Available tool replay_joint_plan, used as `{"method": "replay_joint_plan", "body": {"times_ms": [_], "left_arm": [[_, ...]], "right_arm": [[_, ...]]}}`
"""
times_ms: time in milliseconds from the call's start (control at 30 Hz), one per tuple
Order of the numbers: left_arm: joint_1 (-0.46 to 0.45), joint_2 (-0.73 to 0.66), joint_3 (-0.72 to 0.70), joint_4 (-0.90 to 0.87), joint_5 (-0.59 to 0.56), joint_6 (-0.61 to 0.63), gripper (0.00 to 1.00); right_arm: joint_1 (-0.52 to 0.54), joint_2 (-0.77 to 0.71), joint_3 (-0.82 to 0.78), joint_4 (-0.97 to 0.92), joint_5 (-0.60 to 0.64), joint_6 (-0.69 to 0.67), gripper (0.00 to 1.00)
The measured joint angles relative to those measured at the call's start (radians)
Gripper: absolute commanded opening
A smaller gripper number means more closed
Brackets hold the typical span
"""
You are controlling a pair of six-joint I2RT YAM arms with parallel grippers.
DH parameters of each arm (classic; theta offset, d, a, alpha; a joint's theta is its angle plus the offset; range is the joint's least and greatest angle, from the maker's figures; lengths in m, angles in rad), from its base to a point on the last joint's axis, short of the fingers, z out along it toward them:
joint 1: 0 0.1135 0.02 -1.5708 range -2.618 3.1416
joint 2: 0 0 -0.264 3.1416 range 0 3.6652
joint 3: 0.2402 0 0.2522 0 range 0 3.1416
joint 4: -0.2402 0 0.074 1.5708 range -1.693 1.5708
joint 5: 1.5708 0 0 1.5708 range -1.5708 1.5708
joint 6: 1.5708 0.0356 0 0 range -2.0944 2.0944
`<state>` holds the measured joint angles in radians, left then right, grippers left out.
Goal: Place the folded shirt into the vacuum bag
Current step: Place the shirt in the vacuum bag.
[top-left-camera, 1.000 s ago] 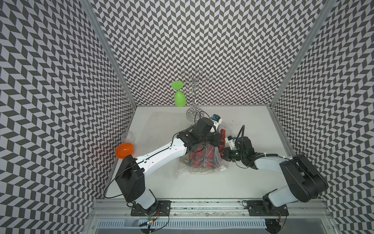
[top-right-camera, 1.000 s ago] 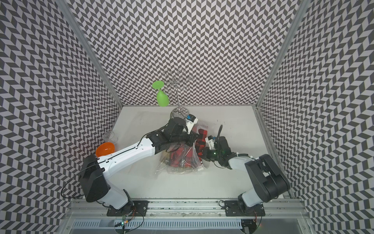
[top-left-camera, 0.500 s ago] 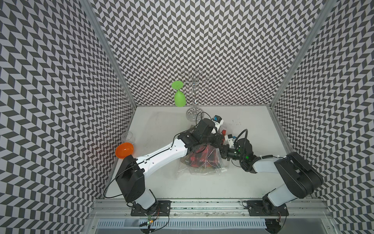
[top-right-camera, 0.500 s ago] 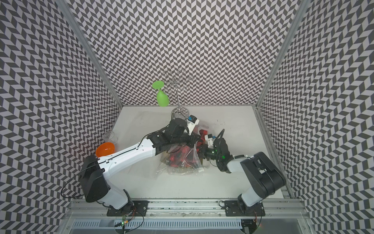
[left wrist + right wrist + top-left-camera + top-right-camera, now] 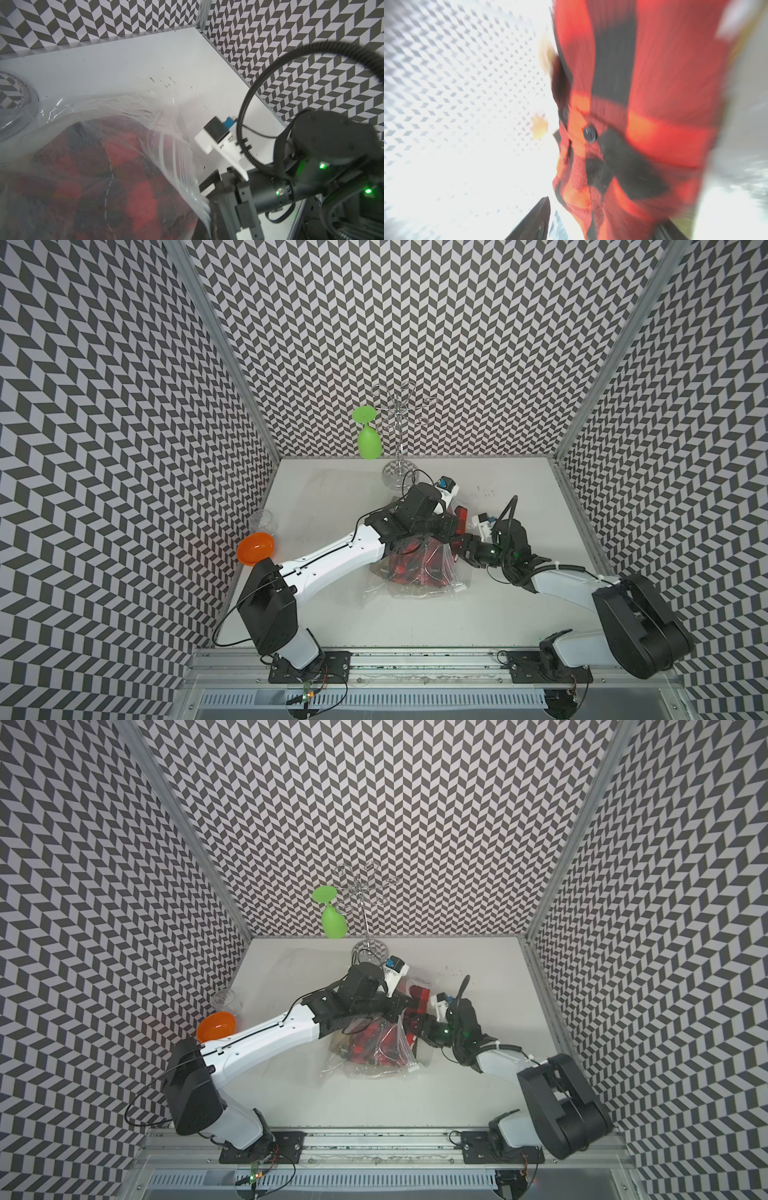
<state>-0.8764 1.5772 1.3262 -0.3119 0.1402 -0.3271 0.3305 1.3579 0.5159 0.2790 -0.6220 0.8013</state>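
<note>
- Left gripper: pressed together on the raised rim of the vacuum bag, right of mid-table; clear film is seen hanging from it down to the table in both top views.
- Fingers of that gripper are not shown in the left wrist view; film and the ribbed zip strip are seen below the lens, with the right gripper beside them.
- Right gripper: reached in from the right, just right of the left gripper, at the bag's mouth.
- Its jaws are spread. In the right wrist view one dark finger is seen apart from the cloth, with a bright gap between.
- Folded shirt, red and black check: it is seen through the film, with the bag bunched around it, near the middle of the table.
- One red corner is noted on the far side of the left gripper; whether it lies past the mouth cannot be told.
- Right wrist view is blurred; shirt fills the middle of it, one dark button legible.
- Elsewhere: a wire rack stands at the far edge with a green glass hung upside down on it.
- An orange bowl and a clear cup are noted at the left edge.
</note>
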Motion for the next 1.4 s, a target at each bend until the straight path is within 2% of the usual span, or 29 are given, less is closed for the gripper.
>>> {"method": "replay_joint_plan", "body": {"times_ms": [133, 267, 367, 433, 500, 733, 967, 1000, 1100, 1167, 1233, 1400], "left_arm": [[0.000, 0.000, 0.000, 0.005, 0.004, -0.003, 0.05], [-0.003, 0.000, 0.000, 0.004, 0.004, -0.003, 0.05], [-0.007, 0.000, 0.000, 0.004, 0.003, -0.003, 0.05], [-0.009, 0.000, 0.000, 0.003, 0.003, -0.003, 0.05], [-0.010, 0.000, 0.000, 0.003, 0.003, -0.003, 0.05], [-0.011, 0.001, 0.003, 0.003, -0.003, -0.003, 0.05], [-0.011, 0.001, 0.013, 0.003, -0.031, -0.004, 0.05], [-0.011, 0.001, 0.013, 0.004, -0.034, -0.006, 0.05], [-0.008, 0.001, 0.013, 0.005, -0.039, -0.007, 0.05], [-0.002, 0.000, 0.013, 0.007, -0.041, -0.008, 0.05], [0.003, 0.000, 0.013, 0.011, -0.041, -0.008, 0.05], [0.014, -0.008, -0.005, 0.021, -0.041, -0.008, 0.05]], "right_arm": [[-0.092, -0.003, 0.066, -0.096, 0.025, -0.081, 0.64], [-0.099, 0.115, 0.129, -0.063, 0.029, -0.074, 0.60], [-0.093, 0.232, 0.167, 0.001, 0.026, -0.040, 0.49], [-0.081, 0.297, 0.198, 0.035, 0.026, -0.021, 0.33], [-0.058, 0.330, 0.222, 0.080, 0.024, 0.003, 0.26], [0.025, 0.337, 0.300, 0.179, 0.109, 0.092, 0.20], [0.026, 0.523, 0.297, 0.233, 0.193, 0.144, 0.26], [0.026, 0.543, 0.294, 0.237, 0.199, 0.145, 0.31], [0.025, 0.551, 0.295, 0.248, 0.182, 0.140, 0.54], [0.018, 0.535, 0.299, 0.239, 0.158, 0.122, 0.65], [0.006, 0.481, 0.298, 0.176, 0.135, 0.077, 0.72], [-0.102, 0.245, 0.233, 0.021, 0.069, -0.039, 0.73]]}}
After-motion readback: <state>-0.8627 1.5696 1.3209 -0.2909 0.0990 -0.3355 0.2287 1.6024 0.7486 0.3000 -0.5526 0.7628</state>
